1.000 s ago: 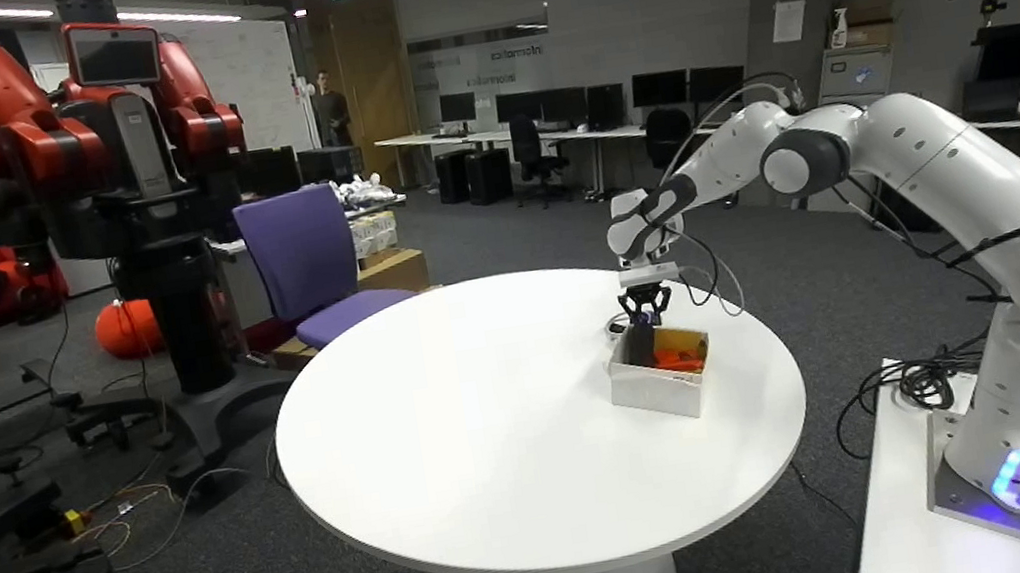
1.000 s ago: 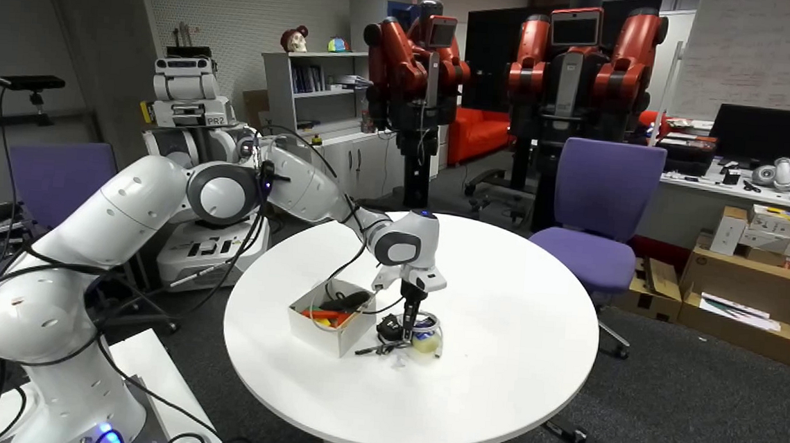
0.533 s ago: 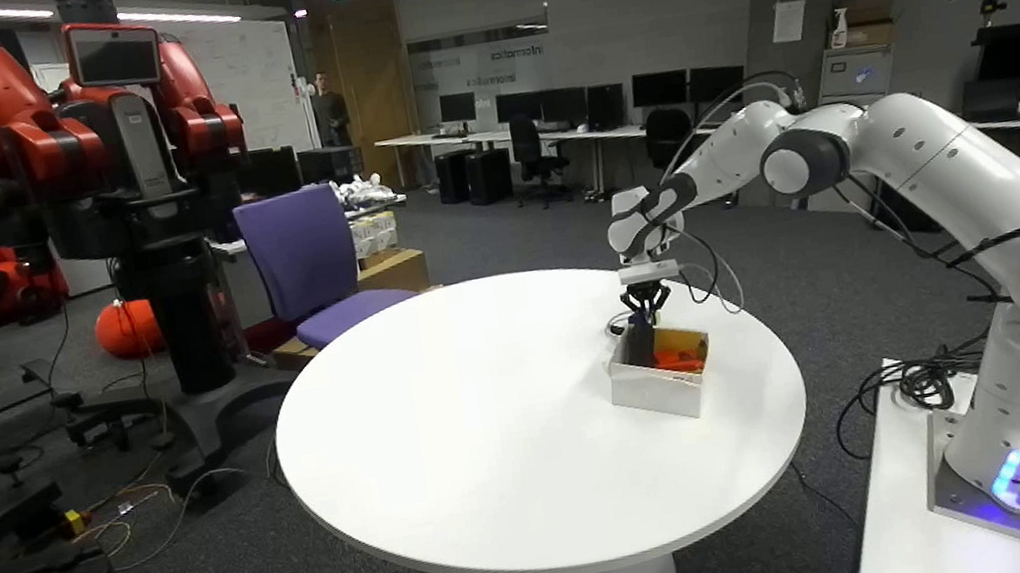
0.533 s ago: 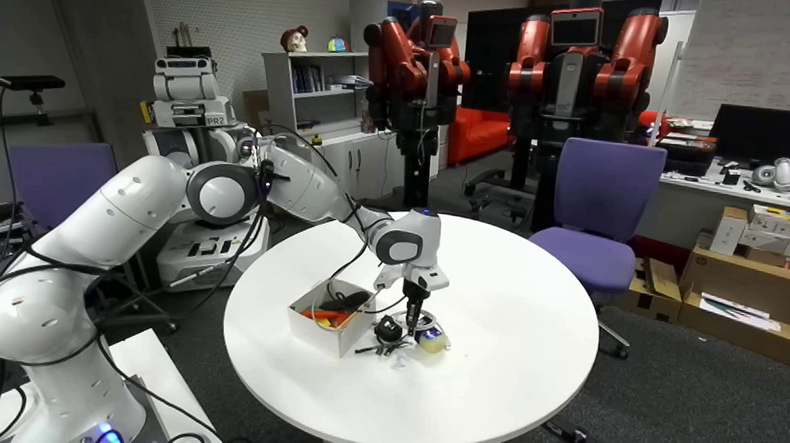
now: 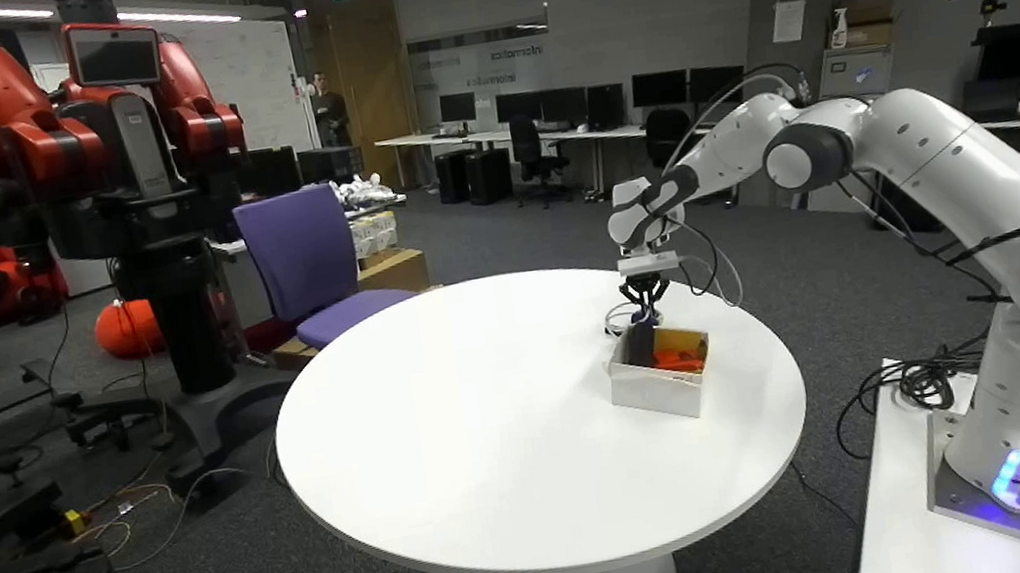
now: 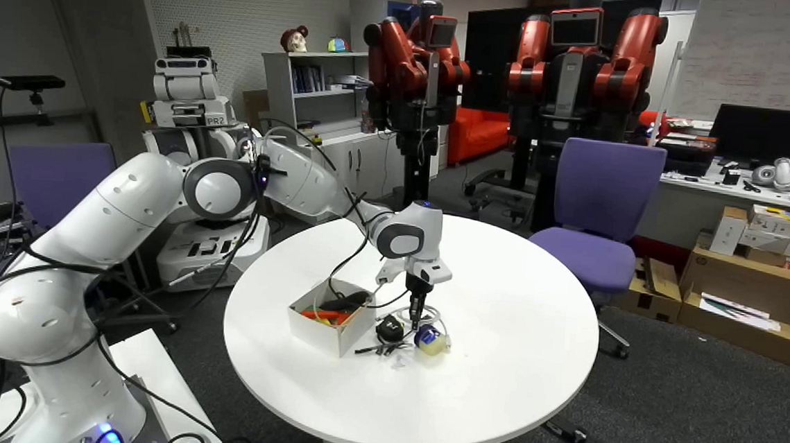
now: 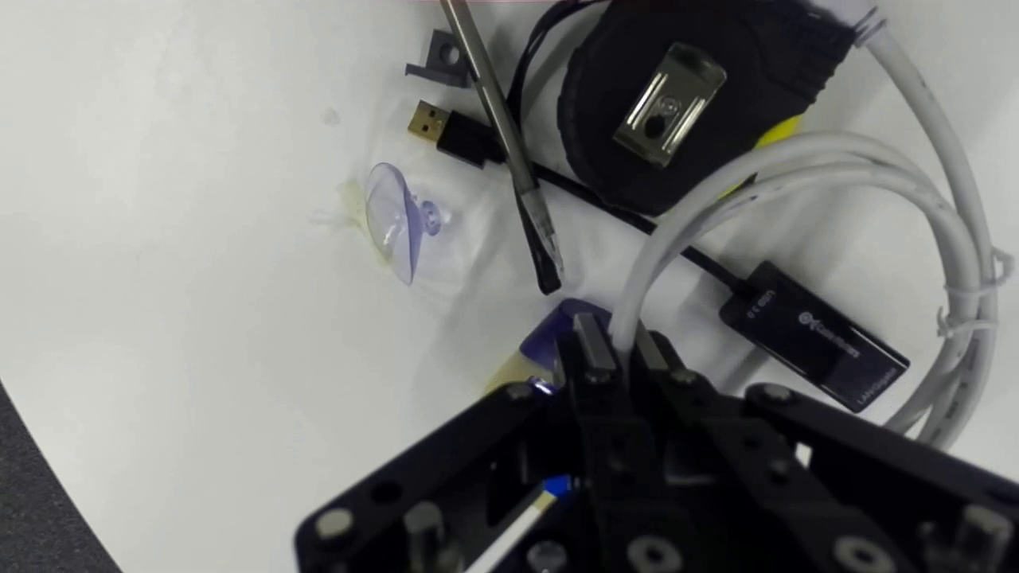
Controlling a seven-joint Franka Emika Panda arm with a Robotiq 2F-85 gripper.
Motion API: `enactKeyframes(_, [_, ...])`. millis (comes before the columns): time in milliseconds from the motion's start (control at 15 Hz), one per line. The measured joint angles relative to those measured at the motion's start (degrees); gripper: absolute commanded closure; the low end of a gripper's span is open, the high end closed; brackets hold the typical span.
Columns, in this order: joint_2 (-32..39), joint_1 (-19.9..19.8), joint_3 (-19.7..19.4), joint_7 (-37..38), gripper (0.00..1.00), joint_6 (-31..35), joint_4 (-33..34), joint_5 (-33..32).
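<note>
A: What does the end effector (image 7: 625, 350) hold at the round white tabletop (image 6: 512, 341)?

B: A coiled white cable (image 7: 963, 259). The jaws clamp together on a section of it, seen in the wrist view just below a black tape measure (image 7: 740, 87). From there the coil sweeps across the tape measure's lower-right edge and down past its right side.

A: What lies around the tape measure?

B: To its left, a gray pen (image 7: 501, 118) crosses the thin black cord (image 7: 708, 265) of a USB LAN adapter (image 7: 812, 338). The adapter's body rests to the lower right of the tape measure, its gold-tipped USB plug (image 7: 458, 137) to the left. A clear suction cup (image 7: 390, 215) sits at the tape measure's lower left, farther out.

A: And the blue-and-pale-yellow container (image 6: 430, 340)?

B: Near the tape measure in an exterior view, and partly hidden by the end effector in the wrist view. Whether the two touch, I cannot tell.

A: What stands on the tape measure's opposite side?

B: An open-topped white box (image 6: 317, 334), just beside it, carrying orange items (image 6: 333, 316) and a long black object (image 6: 349, 302). Well apart from the tape measure stands a purple chair (image 6: 609, 195).
</note>
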Motion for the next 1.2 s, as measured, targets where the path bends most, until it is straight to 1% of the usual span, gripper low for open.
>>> enactKeyframes(333, [-1.0,0.0,-0.4,-0.1,0.98,0.0,-0.1,0.0])
enactKeyframes(667, [-4.0,-0.2,-0.8,-0.3,0.98,0.0,-1.1,-0.1])
enactKeyframes(933, [-8.9,-0.2,-1.0,-1.9,0.98,0.0,-4.8,-0.6])
enactKeyframes(1200, [-14.8,-0.1,-1.1,-4.6,0.98,0.0,-10.4,-2.0])
